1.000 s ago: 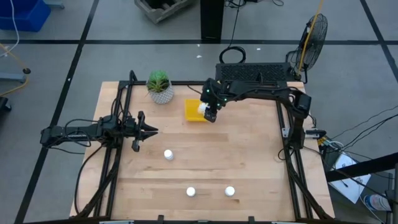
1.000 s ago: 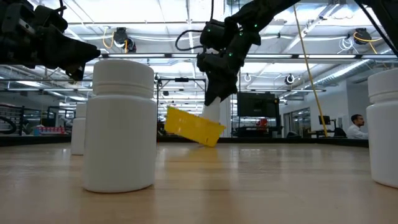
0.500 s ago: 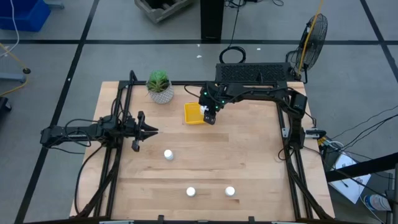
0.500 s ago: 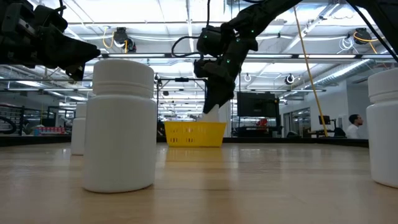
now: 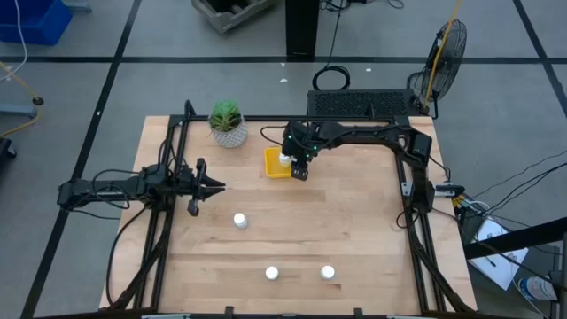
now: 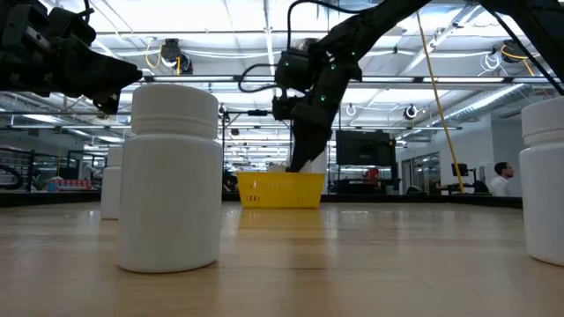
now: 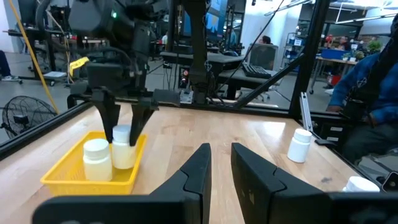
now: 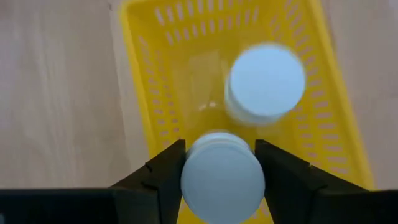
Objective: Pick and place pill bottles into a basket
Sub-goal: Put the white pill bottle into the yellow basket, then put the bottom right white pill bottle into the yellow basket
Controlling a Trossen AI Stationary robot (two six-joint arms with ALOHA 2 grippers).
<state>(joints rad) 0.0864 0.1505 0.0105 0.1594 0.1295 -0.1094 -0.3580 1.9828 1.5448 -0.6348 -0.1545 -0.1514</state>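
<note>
I see the yellow slotted basket (image 5: 275, 163) flat near my table's far edge, one white pill bottle (image 8: 266, 81) upright inside, a second bottle (image 8: 222, 181) clamped between right gripper (image 8: 219, 163) fingers over it, three bottles (image 5: 239, 220) (image 5: 272, 273) (image 5: 328, 272) upright on the near boards

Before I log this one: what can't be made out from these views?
- High view: the bottles in the basket are hidden under the right gripper.
- Low view: the basket wall hides whether the held bottle touches the floor.
- Right wrist view: the bottle standing in the basket is blurred.
- Low view: the rightmost bottle is cut off.
</note>
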